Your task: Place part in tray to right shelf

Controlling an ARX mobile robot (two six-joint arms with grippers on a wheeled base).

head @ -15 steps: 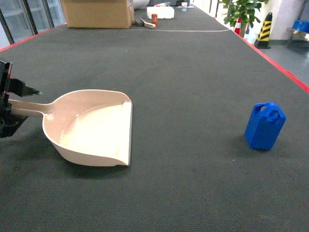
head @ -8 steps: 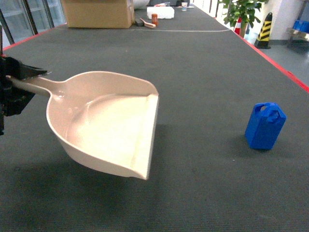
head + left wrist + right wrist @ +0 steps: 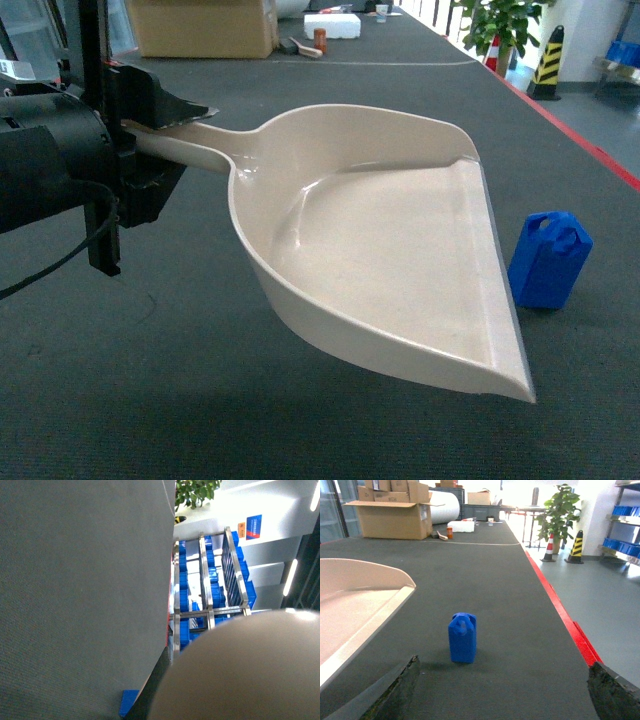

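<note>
Across a long dark-grey counter (image 3: 380, 100) edged in red, the cream tray (image 3: 390, 250) fills the middle of the head view, lifted clear of the surface and throwing a shadow beneath it, its flat lip facing right and tilted slightly down. Its straight handle runs left into the left claw (image 3: 150, 125), whose black fingers are clamped on it. Behind the counter's right edge, the left wrist view shows a steel rack (image 3: 205, 587) stacked with blue crates (image 3: 187, 575), with the tray's underside a blurred beige mass in the lower right corner. Cardboard boxes (image 3: 390, 515) and a potted plant (image 3: 560, 512) stand at the counter's far end, beside striped cones (image 3: 576, 547). The part (image 3: 548, 258) stands upright on the counter, just right of the tray's lip and apart from it, handle loop on top. In the right wrist view it sits straight ahead, off centre between the two dark fingertips (image 3: 395, 690) of the right claw (image 3: 502, 692), which are spread wide apart and hold nothing, short of the part.
</note>
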